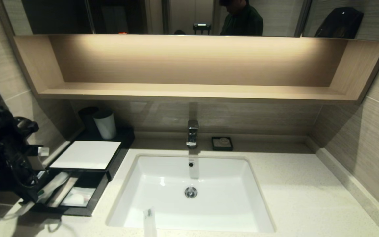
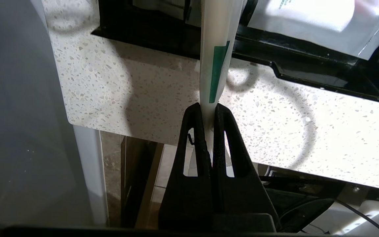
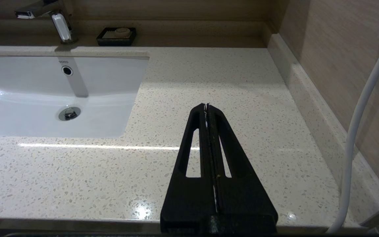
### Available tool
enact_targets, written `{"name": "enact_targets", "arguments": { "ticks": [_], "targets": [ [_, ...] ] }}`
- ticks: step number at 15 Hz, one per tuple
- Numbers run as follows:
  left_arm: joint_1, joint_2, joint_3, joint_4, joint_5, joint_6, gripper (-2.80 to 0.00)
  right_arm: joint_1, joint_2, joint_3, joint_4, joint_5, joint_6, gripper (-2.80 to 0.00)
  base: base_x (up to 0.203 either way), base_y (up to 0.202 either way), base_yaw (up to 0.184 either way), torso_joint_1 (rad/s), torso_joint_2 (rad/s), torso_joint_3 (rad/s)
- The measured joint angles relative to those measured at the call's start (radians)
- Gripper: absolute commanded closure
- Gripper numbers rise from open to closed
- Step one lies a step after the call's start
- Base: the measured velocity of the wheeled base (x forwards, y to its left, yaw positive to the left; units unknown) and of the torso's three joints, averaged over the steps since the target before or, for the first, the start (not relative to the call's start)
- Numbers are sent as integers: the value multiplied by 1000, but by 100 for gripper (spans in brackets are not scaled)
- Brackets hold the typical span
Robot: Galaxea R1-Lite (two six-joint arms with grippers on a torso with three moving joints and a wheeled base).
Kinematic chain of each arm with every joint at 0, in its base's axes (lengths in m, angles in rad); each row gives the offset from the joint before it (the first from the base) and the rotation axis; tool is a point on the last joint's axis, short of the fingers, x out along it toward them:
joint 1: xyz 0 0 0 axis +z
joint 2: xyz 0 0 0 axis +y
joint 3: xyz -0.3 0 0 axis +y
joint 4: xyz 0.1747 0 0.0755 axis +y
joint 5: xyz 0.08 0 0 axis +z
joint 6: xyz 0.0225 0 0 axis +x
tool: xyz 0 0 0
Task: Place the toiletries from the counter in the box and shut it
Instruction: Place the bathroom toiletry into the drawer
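The black box with a white top panel (image 1: 86, 154) stands on the speckled counter (image 1: 301, 197) left of the basin. Its drawer (image 1: 92, 200) is pulled open and holds a long packet (image 1: 65, 191) and a square packet with a white round item (image 1: 77, 198). My left gripper (image 2: 208, 107) is at the drawer's front left, shut on a long pale packet with a green stripe (image 2: 214, 65) that reaches over the drawer's front edge (image 2: 308, 67). Another long narrow packet (image 1: 150, 222) lies at the basin's front rim. My right gripper (image 3: 206, 106) is shut and empty above the counter right of the basin.
The white basin (image 1: 209, 171) is set in the middle, with a faucet (image 1: 192, 133) behind it. A small black dish with a round piece (image 1: 222, 144) sits by the back wall. A white cup (image 1: 105, 123) and a black cup (image 1: 87, 118) stand on the back part of the box. A white cable (image 3: 364, 108) hangs by the right wall.
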Motion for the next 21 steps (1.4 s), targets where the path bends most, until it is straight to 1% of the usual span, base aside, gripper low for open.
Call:
{"name": "enact_targets", "arguments": {
  "ticks": [5,11,18,21],
  "targets": [
    [0,41,-48,-5,0,0,0,0,0,0,0,0,0,0,0,0,0,0,0,0],
    [0,83,-79,-33,-2,0,0,0,0,0,0,0,0,0,0,0,0,0,0,0],
    [-1,124,-124,-39,-3,1,0,0,0,0,0,0,0,0,0,0,0,0,0,0],
    [-1,144,-127,-68,-3,7,0,0,0,0,0,0,0,0,0,0,0,0,0,0]
  ]
}}
